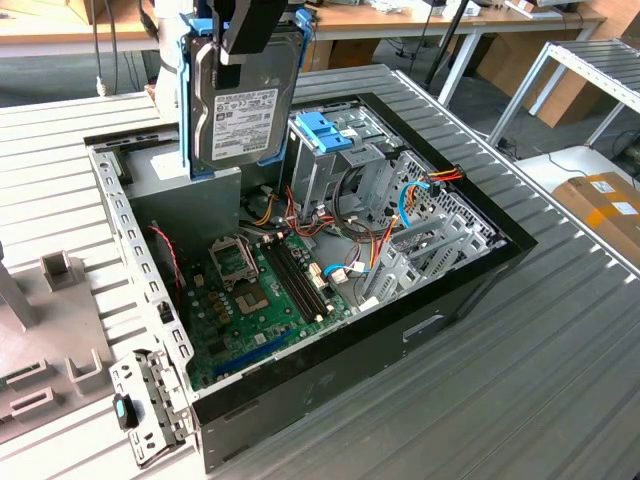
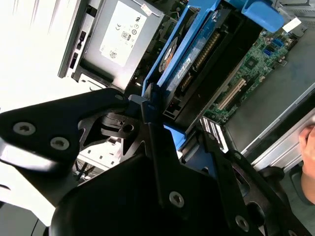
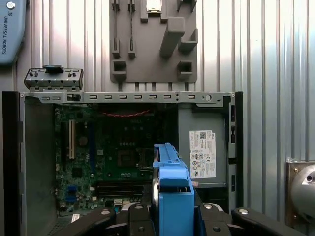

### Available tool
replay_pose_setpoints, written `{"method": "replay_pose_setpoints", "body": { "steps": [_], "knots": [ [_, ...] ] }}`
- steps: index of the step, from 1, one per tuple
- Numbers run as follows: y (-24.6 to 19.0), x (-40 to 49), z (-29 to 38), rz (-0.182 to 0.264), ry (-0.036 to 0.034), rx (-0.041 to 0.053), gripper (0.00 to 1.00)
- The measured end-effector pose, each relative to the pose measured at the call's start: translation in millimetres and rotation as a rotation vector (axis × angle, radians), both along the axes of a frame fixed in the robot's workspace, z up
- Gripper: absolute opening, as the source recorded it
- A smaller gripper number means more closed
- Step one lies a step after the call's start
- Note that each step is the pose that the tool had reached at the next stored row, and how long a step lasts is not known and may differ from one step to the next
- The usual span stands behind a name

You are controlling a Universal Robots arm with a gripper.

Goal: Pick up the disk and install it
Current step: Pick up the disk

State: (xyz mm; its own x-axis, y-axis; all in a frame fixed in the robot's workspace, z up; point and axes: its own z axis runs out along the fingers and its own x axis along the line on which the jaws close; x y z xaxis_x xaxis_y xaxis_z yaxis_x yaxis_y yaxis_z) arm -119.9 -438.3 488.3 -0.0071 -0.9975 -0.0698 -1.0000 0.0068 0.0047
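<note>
Exterior view first, and it gives us the full face of the disk (image 1: 236, 105). It is silver-grey, with a white label of black print and barcodes and a blue bracket down both long edges. It hangs upright above the far end of the open computer case (image 1: 330, 370), toward the exterior view's left. The gripper (image 1: 240, 50) has it by the top end, claw closed hard against it. The second wrist view turns it edge-on (no label here, just blue plastic and a strip of circuit board), with a black finger (image 2: 88, 113) pressed to the side. Looking straight down in the first wrist view, the disk is a blue-edged sliver over the case.

Inside that case, a green motherboard (image 1: 265, 290) lies on the floor. A grey power-supply box (image 3: 203, 152) with a white sticker sits just below the disk. Nearby stands a metal drive cage (image 1: 330, 170) topped by a blue latch (image 1: 325, 130), with red, orange and blue cables (image 1: 400, 215) beside it. The first wrist view adds a grey fixture plate (image 3: 152, 44) on the slatted table (image 3: 266, 73) beyond the case.
</note>
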Motion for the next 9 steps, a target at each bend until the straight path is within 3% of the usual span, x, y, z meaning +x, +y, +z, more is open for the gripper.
{"method": "replay_pose_setpoints", "body": {
  "steps": [5, 7, 9],
  "knots": [
    [-5.5, 0.6, -2.7, 0.000, 0.0000, -0.0001, 0.37],
    [-11.7, 1.1, -4.7, 0.000, 0.0000, -0.0001, 0.37],
    [-14.8, 1.4, -5.5, 0.000, 0.0000, -0.0001, 0.37]
  ]
}}
